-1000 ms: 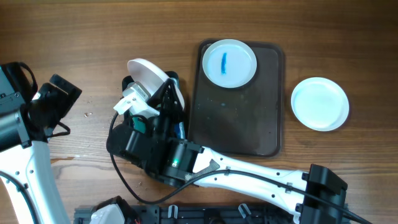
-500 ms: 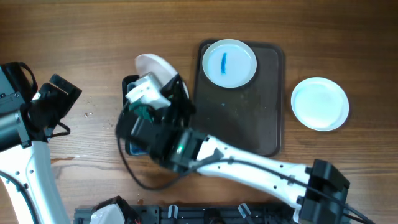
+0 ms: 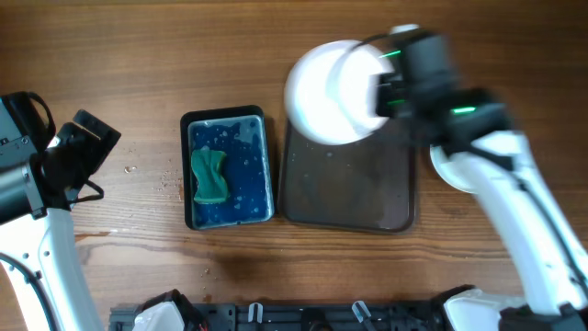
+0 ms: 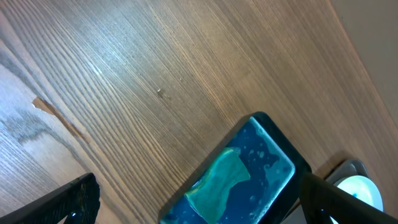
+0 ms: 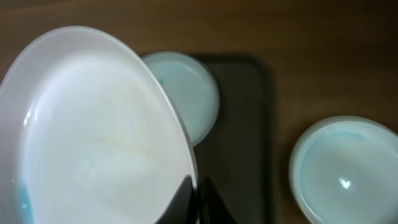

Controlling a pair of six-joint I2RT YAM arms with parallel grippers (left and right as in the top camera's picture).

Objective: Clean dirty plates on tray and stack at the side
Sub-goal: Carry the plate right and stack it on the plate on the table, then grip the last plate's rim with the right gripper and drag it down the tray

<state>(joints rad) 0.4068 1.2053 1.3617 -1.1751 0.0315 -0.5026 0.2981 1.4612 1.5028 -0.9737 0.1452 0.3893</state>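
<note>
Over the tray's (image 3: 349, 193) far left corner, overhanging its edge, the right hand (image 5: 196, 199) clamps 1 plate (image 5: 93, 143) by the rim; the left hand (image 3: 84, 142), fingers apart, hovers above bare surface (image 3: 138, 55), touching nothing

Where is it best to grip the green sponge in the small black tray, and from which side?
Grip the sponge at its narrow middle, probably straight down from above. It lies flat in blue liquid, and the black tray has walls blocking a sideways approach. The pinched waist should fit between the jaws.
</note>
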